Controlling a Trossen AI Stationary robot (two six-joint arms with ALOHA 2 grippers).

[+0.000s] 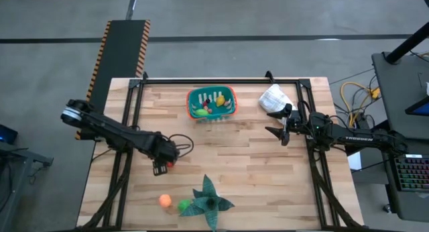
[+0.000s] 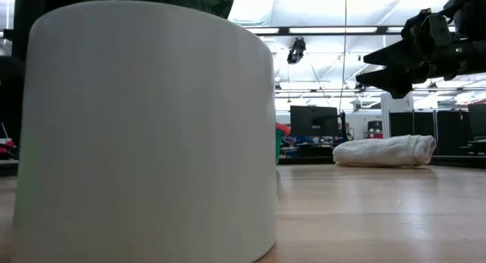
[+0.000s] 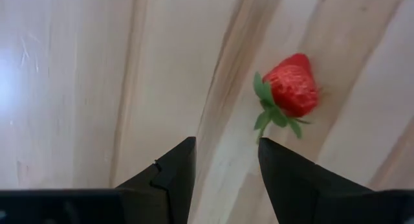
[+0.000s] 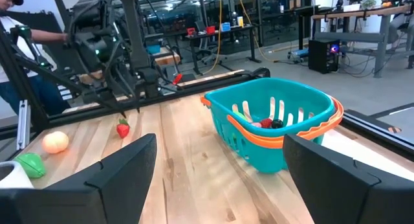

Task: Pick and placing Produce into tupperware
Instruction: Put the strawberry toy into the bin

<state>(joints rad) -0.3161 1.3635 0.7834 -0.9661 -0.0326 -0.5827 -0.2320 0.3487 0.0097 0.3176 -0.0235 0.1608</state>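
1. The left tool (image 1: 163, 166) hangs over the desk (image 1: 255, 165) near its left edge, about midway between the far and near edges. Its fingers (image 3: 171, 179) are parted a little and pinch nothing.
2. A red strawberry (image 3: 292, 86) with green leaves lies on the wood just beyond the left tool's fingertips, apart from them and a bit off their line. From above it shows only as a red speck beside the tool.
3. The tub (image 1: 212, 102), teal with an orange-red rim, stands near the middle of the far edge. It already holds several pieces of produce: yellow, red, green and dark ones.
4. The right tool (image 1: 276, 123) hovers above the desk near the right edge, well to the right of the tub and nearer the near edge, well off the wood in the low view. Its fingers (image 4: 123, 169) are spread wide with nothing between them, and they point toward the tub.
5. A folded white cloth (image 1: 274, 98) lies near the far right corner, close behind the right tool.
6. An orange ball (image 1: 165, 200) and a small green piece (image 1: 183, 206) lie near the near edge, left of centre. The green piece sits just beside a large dark green leafy star (image 1: 210, 202).
7. A big white cylinder (image 2: 148, 130) fills most of the low view, standing on the desk.
8. A person's arm (image 4: 45, 35) shows in the room beyond the desk.
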